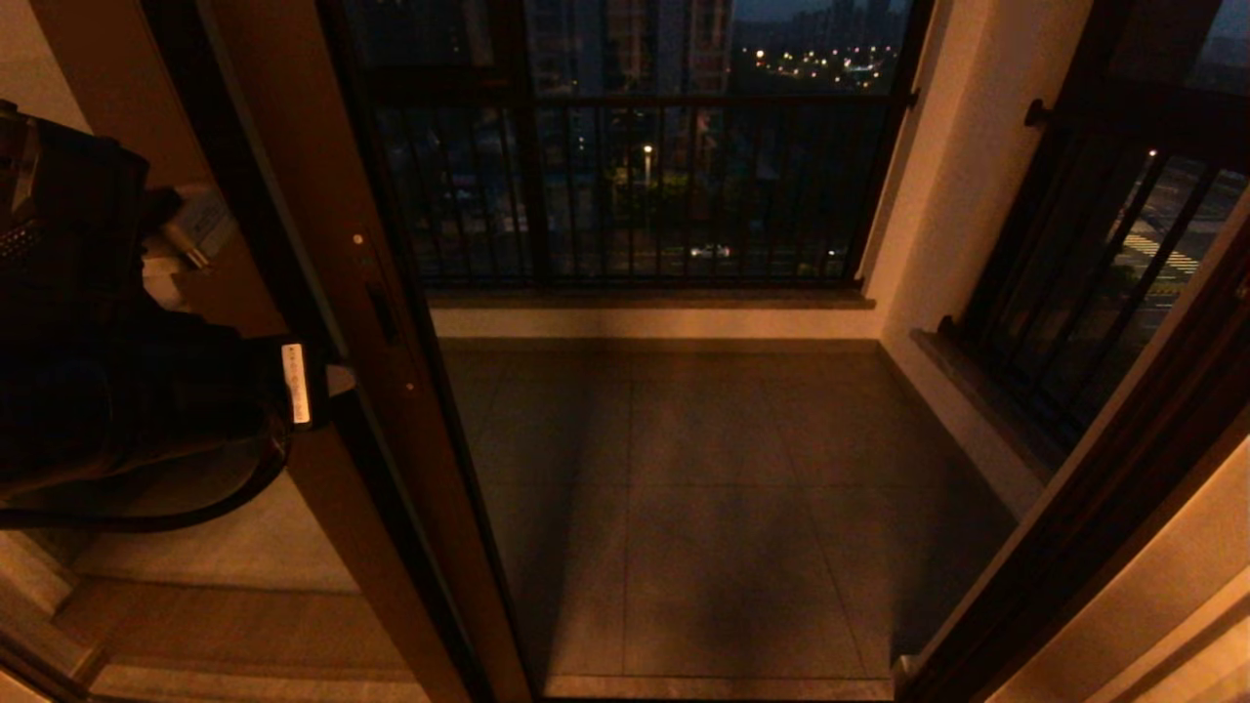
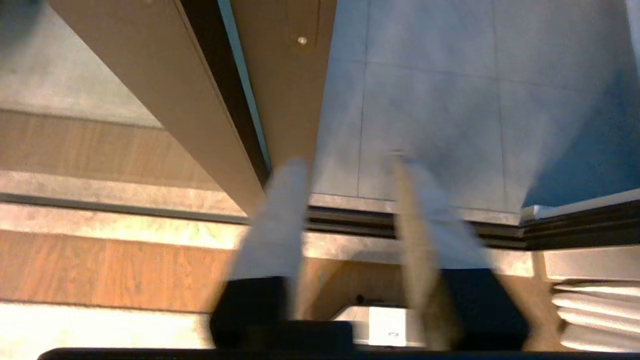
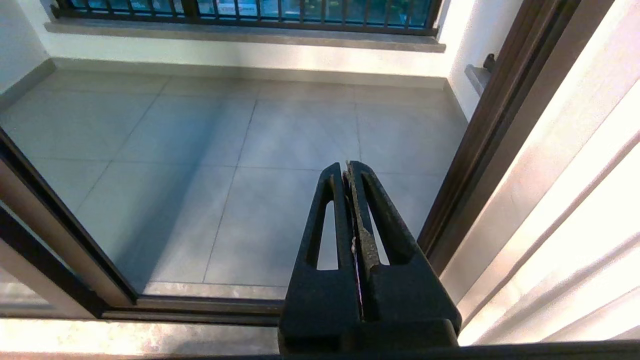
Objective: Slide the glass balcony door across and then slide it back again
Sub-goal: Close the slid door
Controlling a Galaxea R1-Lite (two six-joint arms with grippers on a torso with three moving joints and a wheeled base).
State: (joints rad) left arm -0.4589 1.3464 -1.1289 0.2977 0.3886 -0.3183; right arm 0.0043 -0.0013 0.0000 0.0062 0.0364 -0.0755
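The glass balcony door [image 1: 376, 410] stands slid over to the left, so the doorway onto the balcony is open. Its reddish-brown upright carries a slim dark handle slot [image 1: 383, 312]. My left gripper [image 1: 330, 381] is at the upright's near side, a little below the slot. In the left wrist view it [image 2: 345, 165] is open, with one pale finger [image 2: 277, 220] against the door's edge [image 2: 282, 90] and the other finger [image 2: 420, 225] over the floor; whether it touches I cannot tell. The right gripper [image 3: 347, 167] is shut on nothing and hangs over the threshold, out of the head view.
A grey tiled balcony floor [image 1: 703, 508] lies beyond the dark floor track [image 3: 200, 305]. Black-barred railing windows [image 1: 635, 186] close the back and the right side [image 1: 1094, 283]. The brown right door jamb [image 1: 1104, 508] bounds the opening. A second brown-framed panel [image 1: 107, 88] stands behind the left arm.
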